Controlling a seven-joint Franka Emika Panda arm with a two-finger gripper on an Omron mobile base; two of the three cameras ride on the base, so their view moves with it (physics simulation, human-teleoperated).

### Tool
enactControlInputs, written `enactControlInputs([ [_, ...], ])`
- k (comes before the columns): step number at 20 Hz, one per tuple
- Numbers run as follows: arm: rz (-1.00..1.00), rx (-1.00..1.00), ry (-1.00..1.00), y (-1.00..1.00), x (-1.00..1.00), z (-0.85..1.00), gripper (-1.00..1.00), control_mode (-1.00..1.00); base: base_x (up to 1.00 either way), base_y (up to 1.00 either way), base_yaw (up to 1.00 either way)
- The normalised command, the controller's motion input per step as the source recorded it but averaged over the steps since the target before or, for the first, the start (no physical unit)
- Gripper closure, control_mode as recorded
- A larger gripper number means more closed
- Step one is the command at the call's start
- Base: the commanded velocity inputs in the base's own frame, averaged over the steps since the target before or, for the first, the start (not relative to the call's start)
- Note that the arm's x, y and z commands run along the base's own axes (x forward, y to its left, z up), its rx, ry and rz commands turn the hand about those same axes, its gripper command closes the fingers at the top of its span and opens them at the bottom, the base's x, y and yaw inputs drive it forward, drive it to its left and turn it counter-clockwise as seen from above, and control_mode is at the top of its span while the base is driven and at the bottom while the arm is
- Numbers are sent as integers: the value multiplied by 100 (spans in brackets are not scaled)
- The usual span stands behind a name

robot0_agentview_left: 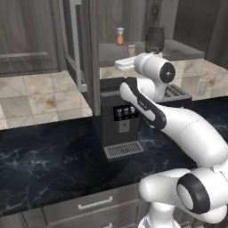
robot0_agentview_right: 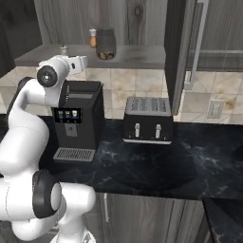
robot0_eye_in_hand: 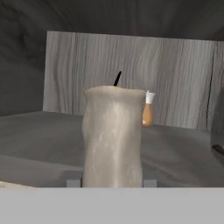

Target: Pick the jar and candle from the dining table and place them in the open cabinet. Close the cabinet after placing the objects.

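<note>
The cream candle [robot0_eye_in_hand: 113, 135] with its black wick stands upright between my fingertips, and my gripper [robot0_eye_in_hand: 111, 183] is shut on it. From the base views the candle [robot0_agentview_left: 132, 50] [robot0_agentview_right: 63, 50] is at the front edge of the grey shelf [robot0_agentview_left: 182, 49] of the open cabinet, with my gripper [robot0_agentview_left: 131, 56] [robot0_agentview_right: 65, 56] just below it. Whether its base touches the shelf is hidden. The dark glass jar [robot0_agentview_left: 155, 40] [robot0_agentview_right: 106, 44] stands further in on the shelf. The cabinet door [robot0_agentview_left: 71, 44] [robot0_agentview_right: 174, 52] hangs open. The dining table is out of view.
A small orange pale-topped item [robot0_agentview_left: 120, 37] [robot0_eye_in_hand: 148, 111] stands on the shelf between candle and jar. Below, on the black marble counter [robot0_agentview_left: 44, 151], are a coffee machine [robot0_agentview_right: 78, 118] and a toaster [robot0_agentview_right: 147, 119]. The door's bar handle [robot0_agentview_right: 197, 42] juts out.
</note>
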Motion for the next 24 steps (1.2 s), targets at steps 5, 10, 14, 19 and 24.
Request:
enactControlInputs([
  [5,0,0,-1,0,63,-11,100,-100,0,0,0],
  [10,0,0,-5,0,61,-22,100,-100,0,0,0],
  [14,0,0,-5,0,59,-24,100,-100,0,0,0],
  [19,0,0,0,3,23,-25,100,-100,0,0,0],
  [24,0,0,0,11,0,-18,100,-100,0,0,0],
])
